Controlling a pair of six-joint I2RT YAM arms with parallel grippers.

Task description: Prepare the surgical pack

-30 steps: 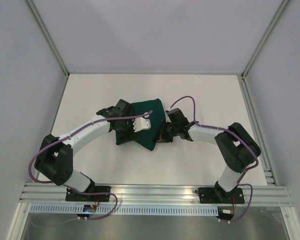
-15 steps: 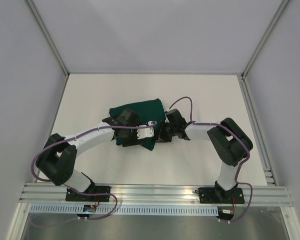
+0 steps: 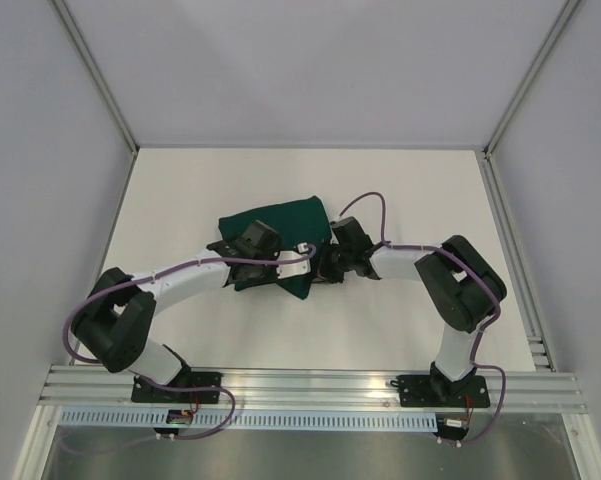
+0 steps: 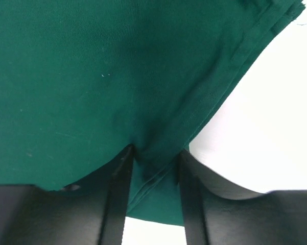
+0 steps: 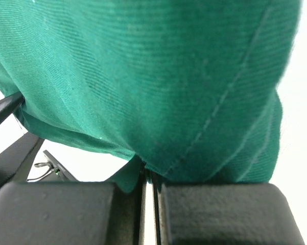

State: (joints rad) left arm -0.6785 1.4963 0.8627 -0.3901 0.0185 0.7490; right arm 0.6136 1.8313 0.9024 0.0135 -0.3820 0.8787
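Observation:
The dark green drape (image 3: 280, 225) lies folded and bunched at the middle of the table. My left gripper (image 3: 306, 270) is at its middle, toward the near edge. In the left wrist view the fingers (image 4: 120, 189) stand a little apart with a gathered fold of the drape (image 4: 117, 76) pinched between them at the left gripper's tips (image 4: 153, 153). My right gripper (image 3: 323, 267) meets the drape's near right corner from the right. Its jaws (image 5: 149, 173) are closed on the hemmed edge of the drape (image 5: 158, 76). The steel tray, scissors, forceps and gauze pads are not in view.
White tabletop (image 3: 400, 200) surrounds the cloth, with grey walls on three sides and a metal rail (image 3: 310, 385) at the near edge. Dark parts of the other gripper (image 5: 10, 153) show at the left of the right wrist view.
My left gripper has moved slightly right and lower over the drape. The drape's near left part has drawn in. The right arm shifted slightly left.

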